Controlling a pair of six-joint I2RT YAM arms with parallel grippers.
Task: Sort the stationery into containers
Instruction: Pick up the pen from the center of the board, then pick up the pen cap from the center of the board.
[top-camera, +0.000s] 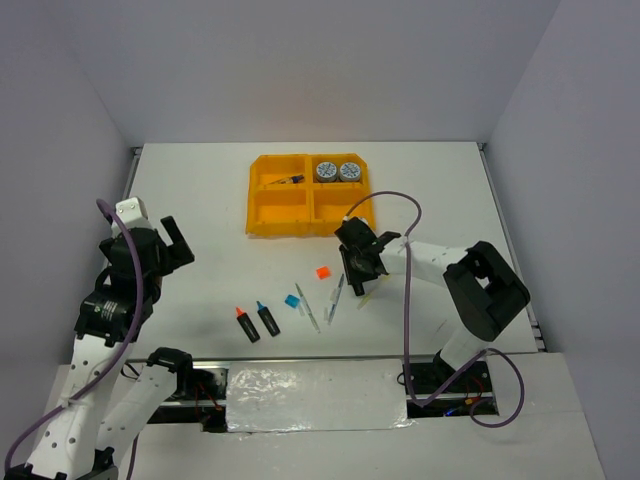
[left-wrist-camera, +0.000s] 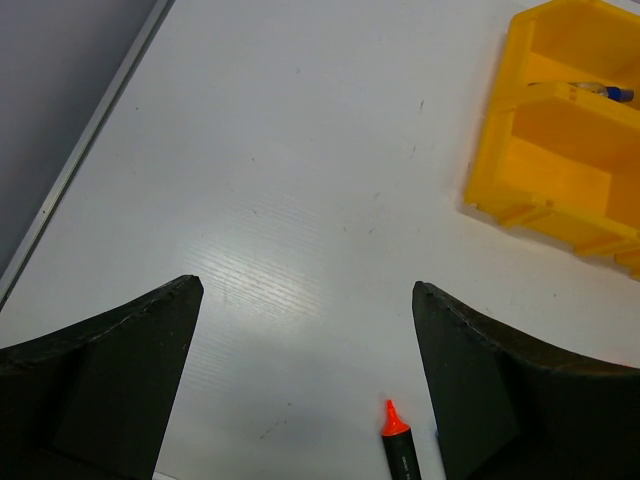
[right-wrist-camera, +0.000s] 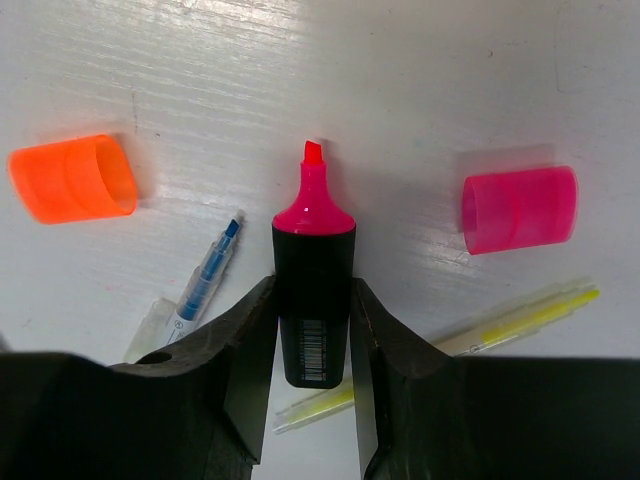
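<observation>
Right gripper (right-wrist-camera: 313, 287) clamps the pink highlighter (right-wrist-camera: 312, 250) across its barrel at lower centre, tip pointing up-frame; left gripper (left-wrist-camera: 305, 288) gapes wide, well apart.

Bright, even overhead light; soft shadows; sharp focus.

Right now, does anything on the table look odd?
Yes: the pink highlighter held in the right end effector is uncapped, its tip bare; a pink cap and an orange cap lie loose on either side of it.
</observation>
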